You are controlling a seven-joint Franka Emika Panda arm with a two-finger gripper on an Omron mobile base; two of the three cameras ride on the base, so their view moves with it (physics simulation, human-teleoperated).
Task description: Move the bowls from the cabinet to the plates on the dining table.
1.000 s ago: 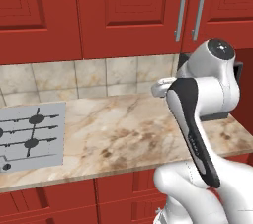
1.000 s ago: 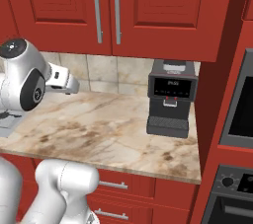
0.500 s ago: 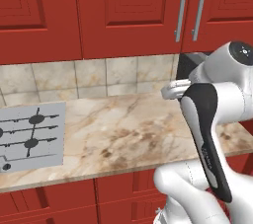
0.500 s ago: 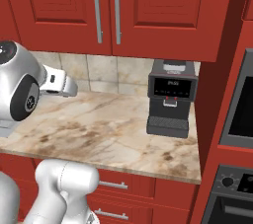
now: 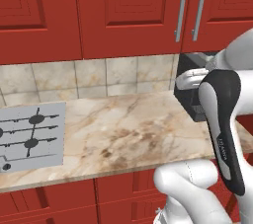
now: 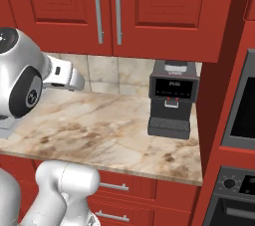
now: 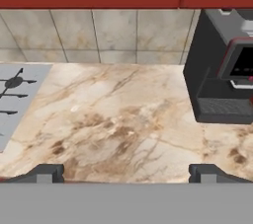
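Gripper (image 7: pixel 126 172): jaws spread wide, holding nothing, hanging above the marble counter (image 7: pixel 123 119).
Cabinet (image 6: pixel 107 8): doors shut, grey bar handles (image 6: pixel 118 4) side by side at 12 o'clock above the counter.
Bowls: not visible, the doors being shut.
Coffee machine (image 6: pixel 171 98): black, at 3 o'clock on the counter.
Cooktop (image 5: pixel 30 136): grey, at 9 o'clock.

A home kitchen: red cabinets (image 5: pixel 123 11) above a marble counter (image 5: pixel 123 134), a grey cooktop (image 5: pixel 29 136), a black coffee machine (image 6: pixel 171 99), tiled backsplash (image 5: pixel 89 77).
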